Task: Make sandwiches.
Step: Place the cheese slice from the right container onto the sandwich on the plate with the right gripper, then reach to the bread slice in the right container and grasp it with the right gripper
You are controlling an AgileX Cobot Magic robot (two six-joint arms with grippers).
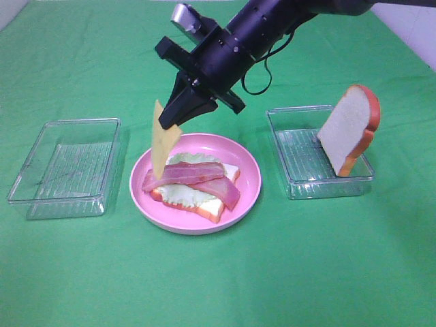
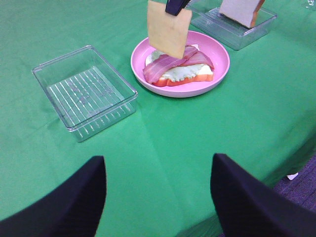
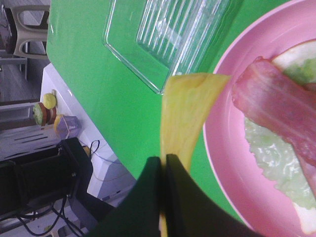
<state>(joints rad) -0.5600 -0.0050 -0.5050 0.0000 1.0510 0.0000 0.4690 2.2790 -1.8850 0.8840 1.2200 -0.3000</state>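
On the pink plate (image 1: 251, 185) lies an open sandwich (image 1: 194, 184): a white bread slice with lettuce (image 3: 276, 165) and two bacon strips (image 1: 187, 174) on top. My right gripper (image 1: 170, 121) reaches across from the back right and is shut on the upper edge of a square yellow cheese slice (image 1: 162, 144). The cheese hangs over the plate's left part, above the sandwich's left end. A second bread slice (image 1: 349, 129) leans upright in the right clear tray (image 1: 293, 160). My left gripper (image 2: 158, 197) stands open and apart over the near cloth, with nothing between its fingers (image 2: 89, 197).
An empty clear plastic tray (image 1: 65, 167) sits left of the plate. Green cloth covers the table. In the left wrist view the table's near edge (image 2: 276, 173) drops off at the lower right.
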